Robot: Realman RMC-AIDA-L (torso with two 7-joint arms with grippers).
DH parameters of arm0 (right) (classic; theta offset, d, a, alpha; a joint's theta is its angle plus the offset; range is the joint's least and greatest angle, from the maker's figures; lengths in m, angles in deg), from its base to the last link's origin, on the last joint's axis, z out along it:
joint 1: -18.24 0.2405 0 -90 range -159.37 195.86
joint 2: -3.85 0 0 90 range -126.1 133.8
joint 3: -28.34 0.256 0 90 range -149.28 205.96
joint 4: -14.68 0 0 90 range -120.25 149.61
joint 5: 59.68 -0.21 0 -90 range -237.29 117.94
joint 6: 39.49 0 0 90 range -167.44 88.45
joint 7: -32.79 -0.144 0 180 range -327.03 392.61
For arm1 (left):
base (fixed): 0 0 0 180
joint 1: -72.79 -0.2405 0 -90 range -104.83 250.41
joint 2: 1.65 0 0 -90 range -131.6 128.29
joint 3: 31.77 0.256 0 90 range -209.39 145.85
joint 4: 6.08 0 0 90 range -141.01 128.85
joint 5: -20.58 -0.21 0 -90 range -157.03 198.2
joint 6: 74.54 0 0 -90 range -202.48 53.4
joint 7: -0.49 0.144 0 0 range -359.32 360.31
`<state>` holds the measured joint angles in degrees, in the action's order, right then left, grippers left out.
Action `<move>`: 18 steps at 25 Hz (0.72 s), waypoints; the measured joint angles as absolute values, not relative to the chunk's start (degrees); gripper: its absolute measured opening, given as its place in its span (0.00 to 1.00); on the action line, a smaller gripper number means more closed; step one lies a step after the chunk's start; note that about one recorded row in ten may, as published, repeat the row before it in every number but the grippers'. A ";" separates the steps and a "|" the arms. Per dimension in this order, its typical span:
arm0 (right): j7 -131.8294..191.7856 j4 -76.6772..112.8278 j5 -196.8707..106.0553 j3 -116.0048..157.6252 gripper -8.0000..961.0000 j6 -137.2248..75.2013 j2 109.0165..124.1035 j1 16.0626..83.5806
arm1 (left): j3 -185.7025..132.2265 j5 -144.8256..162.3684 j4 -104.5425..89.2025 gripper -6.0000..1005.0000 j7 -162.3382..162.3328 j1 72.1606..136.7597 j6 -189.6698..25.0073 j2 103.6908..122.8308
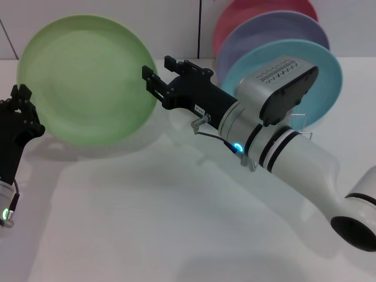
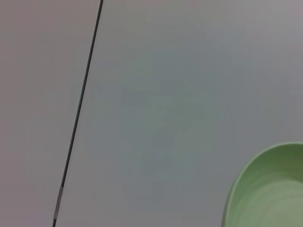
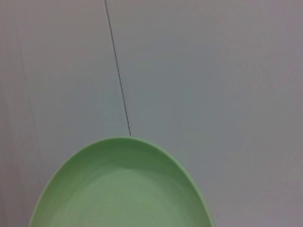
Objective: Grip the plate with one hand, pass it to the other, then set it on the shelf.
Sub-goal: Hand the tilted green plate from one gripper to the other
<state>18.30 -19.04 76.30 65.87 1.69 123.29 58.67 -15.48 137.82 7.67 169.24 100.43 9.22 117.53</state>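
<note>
Plate [image 1: 88,79] clamped upright by left gripper; right gripper open alongside; no legible writing.

The black right gripper [image 1: 154,88] on the thick white blue-lit arm reached forward-left, jaws open. The black left gripper [image 1: 22,100] on the green-lit arm sat at the left edge.

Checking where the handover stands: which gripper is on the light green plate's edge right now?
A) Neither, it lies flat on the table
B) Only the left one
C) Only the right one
C: the right gripper clamps the rim of the upright green plate, while the left gripper sits just off its opposite edge.
</note>
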 joint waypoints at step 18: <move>15.43 -18.99 76.21 65.43 0.54 1.58 123.38 58.42 | -15.55 136.53 6.64 0.05 169.24 101.03 9.09 117.53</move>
